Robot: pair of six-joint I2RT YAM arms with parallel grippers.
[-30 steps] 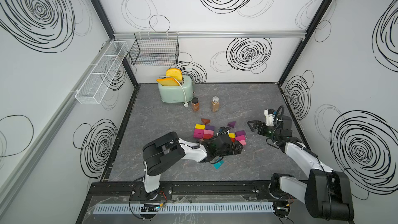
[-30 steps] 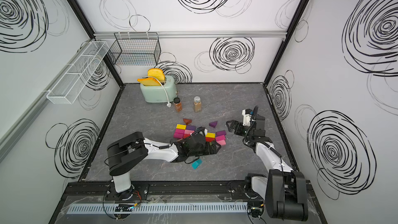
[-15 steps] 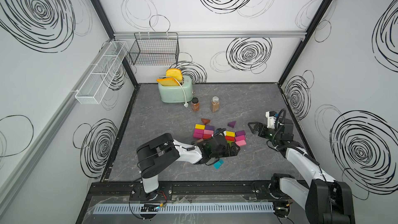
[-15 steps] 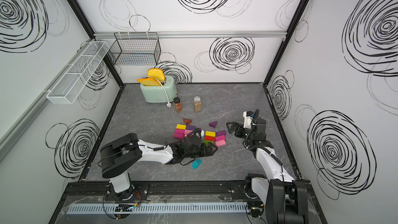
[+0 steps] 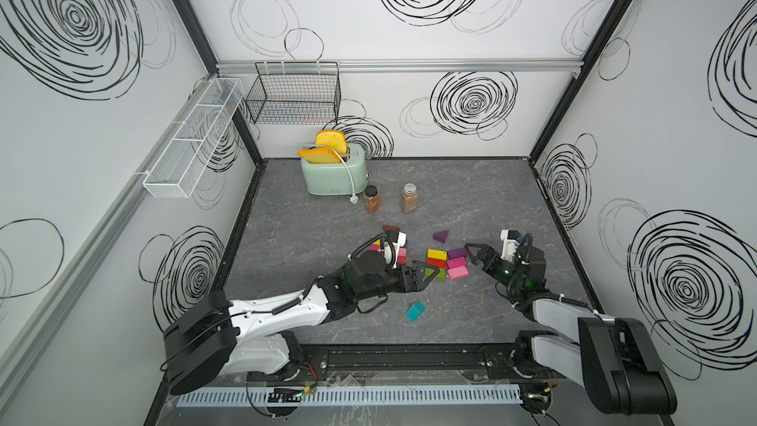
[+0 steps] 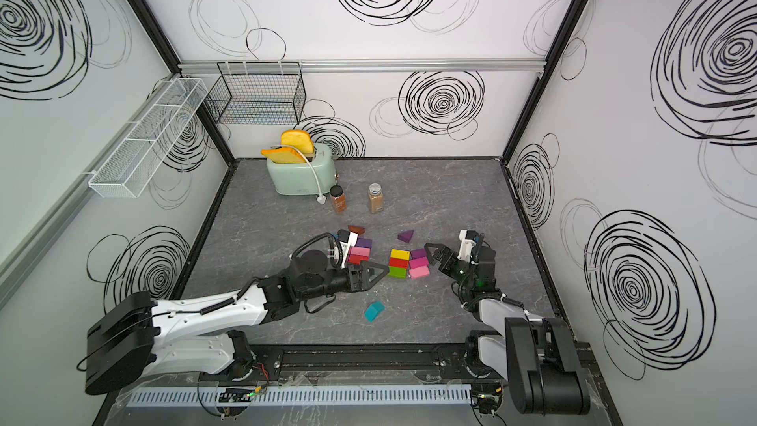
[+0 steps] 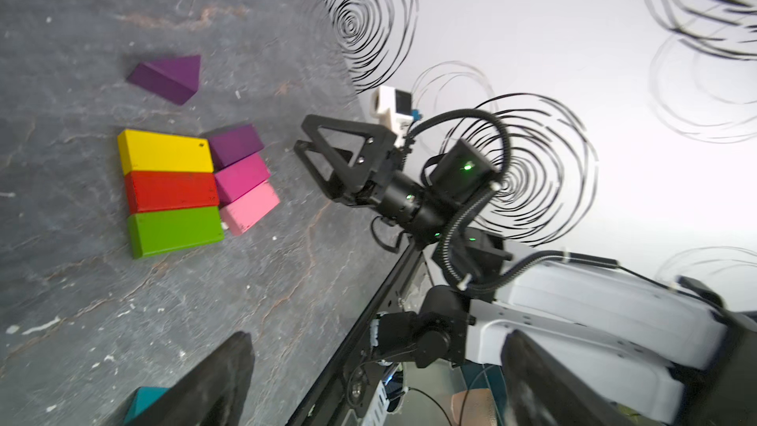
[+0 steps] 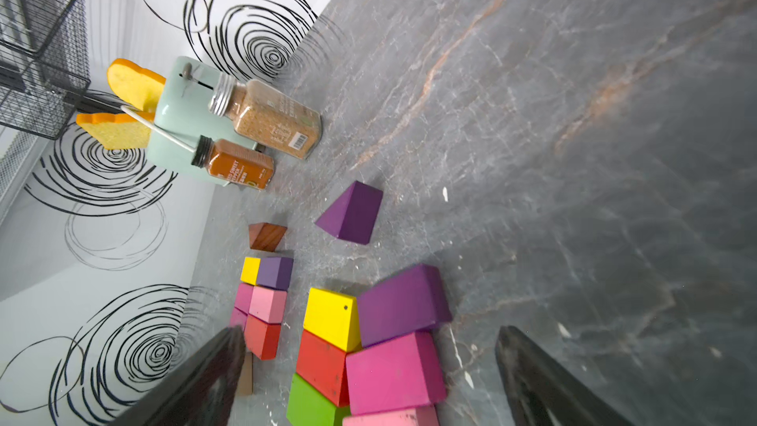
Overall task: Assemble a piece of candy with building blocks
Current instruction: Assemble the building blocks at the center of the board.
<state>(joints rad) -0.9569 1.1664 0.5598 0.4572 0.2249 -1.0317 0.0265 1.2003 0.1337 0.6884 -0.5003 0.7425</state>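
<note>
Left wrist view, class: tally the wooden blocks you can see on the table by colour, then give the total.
Yellow block: 1
Red block: 1
Green block: 1
Purple blocks: 2
Magenta block: 1
Pink block: 1
Teal block: 1
Total: 8

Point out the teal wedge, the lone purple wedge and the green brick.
teal wedge [image 5: 415, 312]: in a top view, middle of its top face.
purple wedge [image 5: 441, 236]: in a top view, middle of its visible face.
green brick [image 7: 176, 229]: left wrist view, centre of its flat top.
</note>
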